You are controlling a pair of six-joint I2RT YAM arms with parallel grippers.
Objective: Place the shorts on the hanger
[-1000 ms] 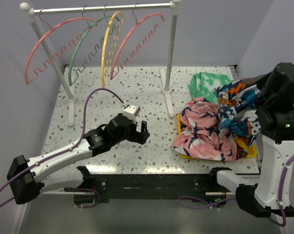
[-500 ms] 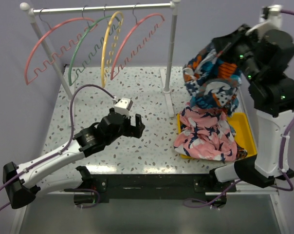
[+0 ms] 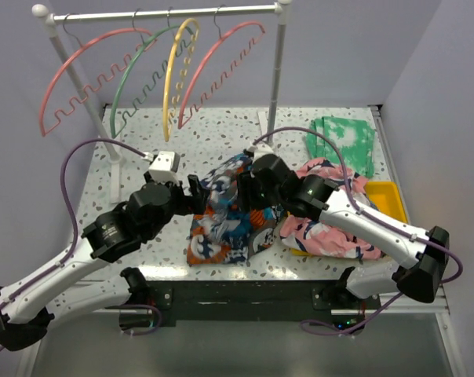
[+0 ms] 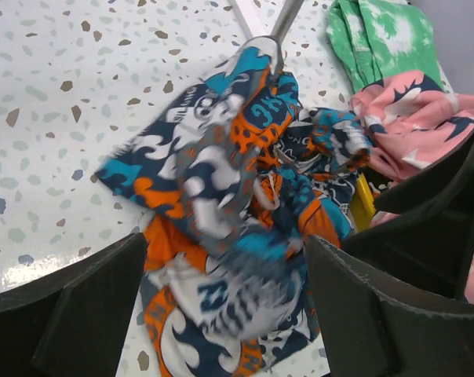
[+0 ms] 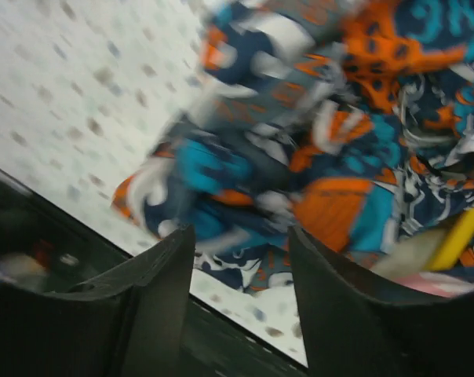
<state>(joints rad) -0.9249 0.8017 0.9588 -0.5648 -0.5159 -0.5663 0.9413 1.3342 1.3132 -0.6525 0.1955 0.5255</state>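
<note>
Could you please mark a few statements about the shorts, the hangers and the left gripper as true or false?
1. The shorts lie on the table. True.
2. The shorts hang on the coral-pink hanger. False: that hanger is bare.
3. Four hangers hang on the rail. True.
4. The left gripper is shut. False: its fingers stand wide apart above the shorts.

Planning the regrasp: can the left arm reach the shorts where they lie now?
Probably yes. The left gripper is open right beside the shorts, with nothing between them. The right gripper sits close at their other side and may crowd it.
</note>
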